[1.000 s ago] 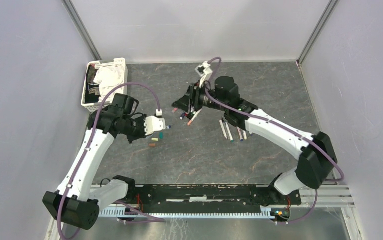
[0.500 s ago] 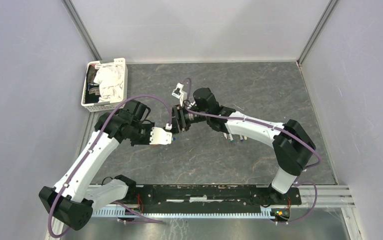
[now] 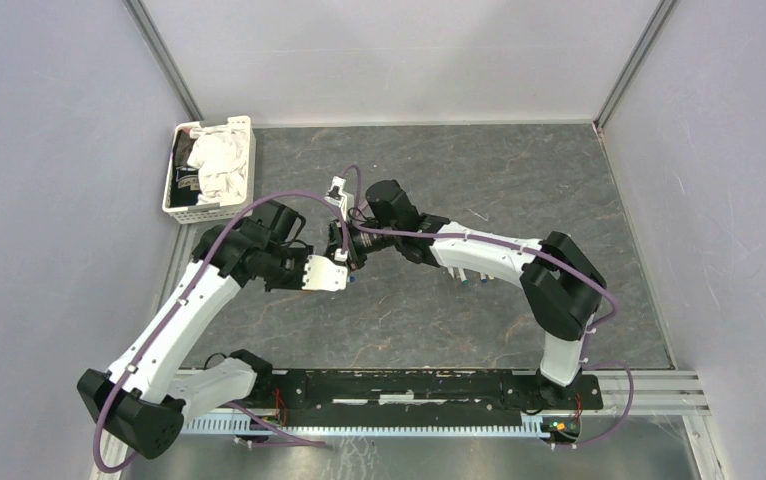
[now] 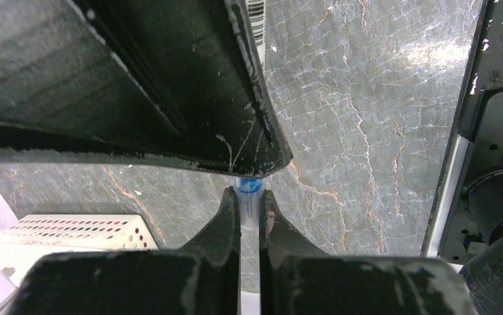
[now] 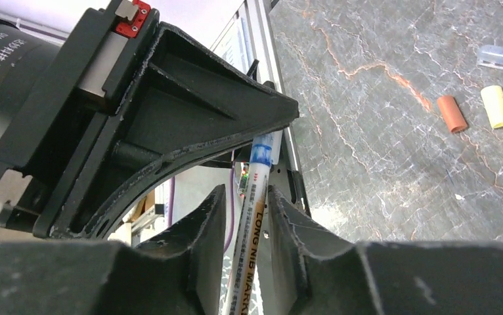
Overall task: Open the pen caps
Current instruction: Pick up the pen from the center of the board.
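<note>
A second ago well apart, the right claw [image 5: 245, 197] has swung across to meet the left claw [image 4: 249, 197]. The marker [image 5: 257, 172] runs lengthwise out between the right claw's narrowed jaws, though I cannot tell whether they grip it. It has a white printed barrel and a blue band. Its pale cap [image 5: 270, 141] points away, pinched tight in the left claw above the worktop [image 5: 380, 118].

Item 1: marker [image 5: 255, 176], white barrel between the fingers of the right gripper [image 5: 246, 197]; black lengthwise print reads "LONG NIB MARK", the rest cut off at 6 o'clock. Item 2: black motor housing [image 5: 12, 59], 10 o'clock, right wrist view; white lettering "DAMIAO", a partial "4310-2" above it. Item 3: barcode sticker [image 4: 257, 12], 12 o'clock, left wrist view; bars only, digits unreadable. Top view: nothing legible.
</note>
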`<state>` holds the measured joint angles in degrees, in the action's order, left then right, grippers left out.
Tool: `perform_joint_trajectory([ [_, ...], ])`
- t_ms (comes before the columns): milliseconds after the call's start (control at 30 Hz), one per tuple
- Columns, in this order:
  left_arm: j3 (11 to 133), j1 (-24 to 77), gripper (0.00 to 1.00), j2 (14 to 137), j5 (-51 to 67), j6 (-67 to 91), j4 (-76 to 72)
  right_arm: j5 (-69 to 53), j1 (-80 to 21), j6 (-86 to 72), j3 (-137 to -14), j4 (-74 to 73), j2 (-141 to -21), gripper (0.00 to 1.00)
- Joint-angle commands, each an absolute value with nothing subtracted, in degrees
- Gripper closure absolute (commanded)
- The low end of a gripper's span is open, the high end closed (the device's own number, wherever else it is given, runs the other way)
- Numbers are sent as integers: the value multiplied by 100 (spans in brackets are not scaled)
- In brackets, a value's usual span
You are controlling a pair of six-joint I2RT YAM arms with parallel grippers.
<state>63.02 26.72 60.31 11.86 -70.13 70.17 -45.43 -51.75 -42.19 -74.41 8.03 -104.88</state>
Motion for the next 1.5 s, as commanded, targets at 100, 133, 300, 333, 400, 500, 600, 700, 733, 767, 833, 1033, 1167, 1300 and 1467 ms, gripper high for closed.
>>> perform_joint_trajectory([
  [100,6354,2760,98,5884,1201,-7084,6936,-5078,-5226,-4227,-7758,1005,-10628,71],
  [133,6354,2760,98,5896,1204,-7086,6934,-5181,-5229,-4235,-7730,1057,-10626,71],
  [300,6363,2767,98,5932,1175,-7084,6907,-5483,-5232,-4059,-7612,961,-10589,65],
  [333,6370,2768,98,5933,1169,-7082,6898,-5478,-5234,-3991,-7611,877,-10587,64],
  [400,6372,2769,98,5932,1180,-7075,6878,-5458,-5232,-3894,-7607,744,-10604,64],
  [500,6379,2777,98,5950,1175,-7028,6861,-5465,-5247,-3828,-7631,677,-10621,65],
  [600,6389,2780,98,5950,1180,-6946,6792,-5465,-5249,-3795,-7653,681,-10606,82],
  [700,6482,2786,67,5973,1312,-6668,6691,-5483,-5191,-3746,-7641,760,-10548,100],
  [733,6537,2782,50,5988,1411,-6528,6684,-5504,-5147,-3715,-7583,823,-10489,100],
  [767,6593,2778,42,6000,1531,-6403,6684,-5539,-5100,-3626,-7506,916,-10376,100],
  [833,6691,2782,33,5984,1871,-6298,6828,-5604,-4958,-3373,-7274,975,-10133,100],
  [1033,6777,2777,26,5864,3010,-6073,7042,-6046,-4655,-3287,-6100,2073,-9239,100],
  [1167,6962,2777,26,6043,3794,-5900,7180,-6369,-4654,-3420,-5713,2637,-8986,100],
  [1300,7179,2777,27,6219,4246,-5815,7298,-6564,-4654,-3704,-5605,3129,-8959,100],
  [1467,7347,2777,38,6363,4185,-6031,7571,-6584,-4653,-3940,-5616,3366,-9009,100],
])
